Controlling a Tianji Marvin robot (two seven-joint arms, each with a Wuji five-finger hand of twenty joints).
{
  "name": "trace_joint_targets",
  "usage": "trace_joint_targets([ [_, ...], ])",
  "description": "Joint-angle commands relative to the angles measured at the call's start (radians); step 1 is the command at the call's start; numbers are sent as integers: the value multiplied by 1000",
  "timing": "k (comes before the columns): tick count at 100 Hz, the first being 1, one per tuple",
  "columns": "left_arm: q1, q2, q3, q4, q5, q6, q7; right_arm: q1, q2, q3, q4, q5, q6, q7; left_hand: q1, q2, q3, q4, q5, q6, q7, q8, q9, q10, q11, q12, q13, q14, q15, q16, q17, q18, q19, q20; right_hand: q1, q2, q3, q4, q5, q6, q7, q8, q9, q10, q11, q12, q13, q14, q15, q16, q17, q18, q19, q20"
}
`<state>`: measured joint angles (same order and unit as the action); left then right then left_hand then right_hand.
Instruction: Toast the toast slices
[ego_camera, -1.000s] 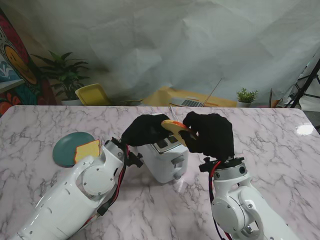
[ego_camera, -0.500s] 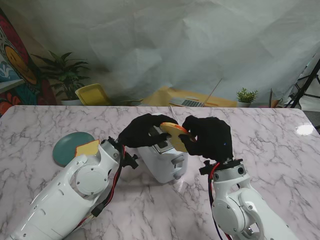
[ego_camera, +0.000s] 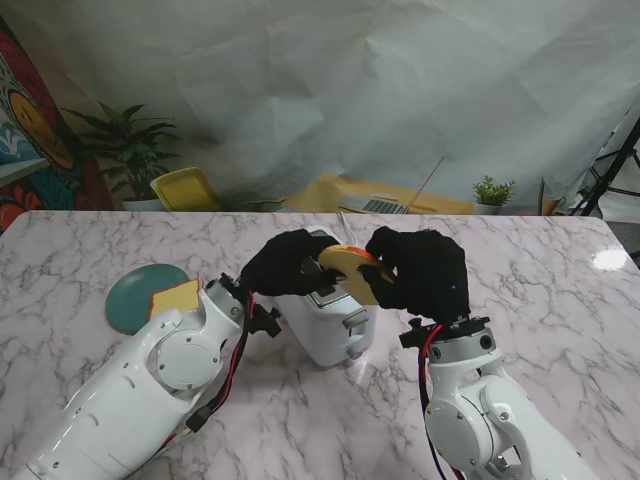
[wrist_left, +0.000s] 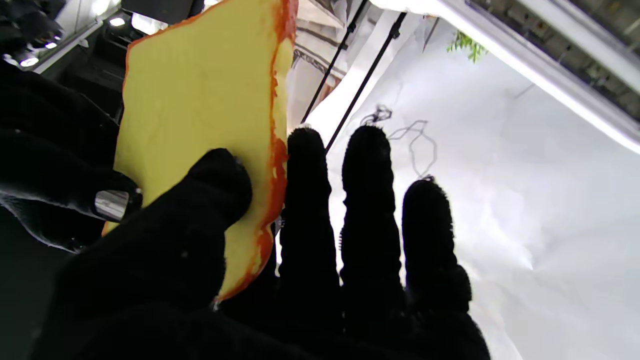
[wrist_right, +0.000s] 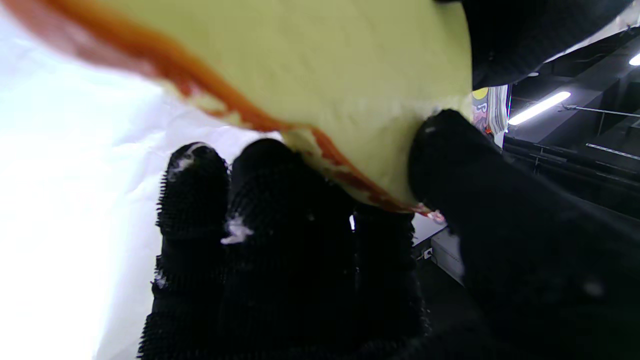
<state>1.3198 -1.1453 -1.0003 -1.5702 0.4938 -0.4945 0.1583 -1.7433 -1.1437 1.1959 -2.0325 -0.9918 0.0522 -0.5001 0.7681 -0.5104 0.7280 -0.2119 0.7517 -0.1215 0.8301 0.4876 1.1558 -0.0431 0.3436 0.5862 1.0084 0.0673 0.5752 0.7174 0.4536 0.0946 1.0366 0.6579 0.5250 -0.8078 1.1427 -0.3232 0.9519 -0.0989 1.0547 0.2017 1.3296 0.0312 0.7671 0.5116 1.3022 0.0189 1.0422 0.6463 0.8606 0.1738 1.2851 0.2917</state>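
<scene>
The toast slice (ego_camera: 352, 268) is held in the air directly over the top of the toaster (ego_camera: 325, 315), with both black-gloved hands on it, 1 at each side. This 2-handed support appears intended to steady the thin slice and line up its edge with a slot; the slice is tilted and not yet in a slot, and the slot openings are largely hidden by the hands. The left hand (ego_camera: 287, 262) is closed on the slice: in the left wrist view its thumb (wrist_left: 200, 200) presses the yellow face of the toast slice (wrist_left: 200, 90) while the other fingers (wrist_left: 305, 200) lie straight behind the crust edge. The right hand (ego_camera: 420, 270) is also closed on the slice: in the right wrist view its thumb (wrist_right: 450, 165) bears on 1 face of the toast slice (wrist_right: 325, 65) and the fingers (wrist_right: 270, 200) back the opposite side at the orange crust. Which hand carries most of the load cannot be determined. A 2nd toast slice (ego_camera: 176, 297) waits on the teal plate (ego_camera: 130, 295), to the left of the toaster and well apart from it, on the marble table (ego_camera: 540, 300).
</scene>
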Motion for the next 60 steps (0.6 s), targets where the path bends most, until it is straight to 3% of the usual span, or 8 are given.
trace_joint_targets([
  [1, -1, -15, 3, 11, -22, -13, -7, -3, -5, -1, 1, 2, 7, -9, -15, 24, 94, -30, 84, -109, 103, 112, 46, -37, 50, 38, 33, -43, 37, 43, 2, -33, 26, 12, 68, 23, 25, 19, 15, -99, 67, 20, 29, 35, -2, -5, 19, -70, -29, -16, -7, -26, -1, -14],
  [10, 2, -11, -6, -1, 4, -9, -5, -14, -3, 4, -3, 18, 14, 23, -20, 33, 103, -41, 79, -113, 100, 159, 36, -37, 84, 84, 28, -42, 60, 82, 0, -39, 23, 11, 89, 54, -29, 30, -13, -89, 52, 3, -10, 31, -21, -33, 16, -36, -120, -65, -68, 17, -30, -21],
  [20, 4, 5, -25, -32, 44, 1, -42, -33, 8, 22, -25, 24, 12, 119, -18, 31, 111, -44, 82, -106, 93, 178, 39, -37, 88, 104, 25, -38, 70, 103, -1, -41, 24, 13, 7, 88, -110, 26, -151, -17, -44, -1, -200, 37, -64, -79, -48, 28, -444, -153, -233, 105, -79, 13],
  [24, 4, 12, -30, -44, 68, 6, -59, -38, 13, 26, -35, 18, 19, 151, -18, 31, 111, -45, 83, -106, 93, 183, 40, -38, 87, 106, 27, -40, 70, 106, 1, -42, 26, 13, -70, 114, -91, 63, -171, 30, -174, 50, -281, 42, -78, -105, -117, 58, -545, -158, -297, 124, -101, 32],
  [27, 3, 17, -34, -52, 81, 9, -74, -41, 18, 30, -43, 9, 22, 174, -18, 30, 112, -45, 83, -105, 93, 185, 41, -38, 87, 107, 28, -39, 70, 107, 1, -42, 26, 14, -127, 139, -92, 149, -190, 57, -280, 157, -339, 45, -94, -126, -178, 82, -607, -176, -347, 132, -124, 41],
  [32, -2, 25, -37, -62, 99, 10, -96, -45, 25, 37, -57, -9, 24, 216, -18, 28, 113, -45, 83, -102, 91, 188, 43, -39, 86, 109, 29, -40, 69, 109, 1, -43, 26, 14, -174, 154, -119, 156, -251, 84, -356, 175, -434, 54, -135, -149, -280, 118, -685, -213, -424, 144, -157, 38],
  [42, -15, 36, -36, -75, 115, 12, -139, -50, 40, 52, -87, -54, 19, 303, -14, 29, 112, -45, 86, -97, 87, 191, 48, -38, 82, 110, 34, -38, 69, 113, 5, -43, 27, 15, -207, 176, -168, 150, -328, 120, -442, 152, -558, 74, -176, -178, -398, 148, -740, -257, -502, 156, -198, 30],
  [60, -40, 53, -30, -90, 126, 26, -214, -47, 60, 82, -137, -134, -26, 421, -5, 32, 107, -43, 88, -75, 82, 194, 49, -26, 78, 111, 36, -35, 66, 117, 6, -39, 27, 16, -232, 185, -198, 144, -345, 123, -471, 145, -602, 89, -200, -192, -431, 159, -741, -275, -519, 161, -210, 28],
])
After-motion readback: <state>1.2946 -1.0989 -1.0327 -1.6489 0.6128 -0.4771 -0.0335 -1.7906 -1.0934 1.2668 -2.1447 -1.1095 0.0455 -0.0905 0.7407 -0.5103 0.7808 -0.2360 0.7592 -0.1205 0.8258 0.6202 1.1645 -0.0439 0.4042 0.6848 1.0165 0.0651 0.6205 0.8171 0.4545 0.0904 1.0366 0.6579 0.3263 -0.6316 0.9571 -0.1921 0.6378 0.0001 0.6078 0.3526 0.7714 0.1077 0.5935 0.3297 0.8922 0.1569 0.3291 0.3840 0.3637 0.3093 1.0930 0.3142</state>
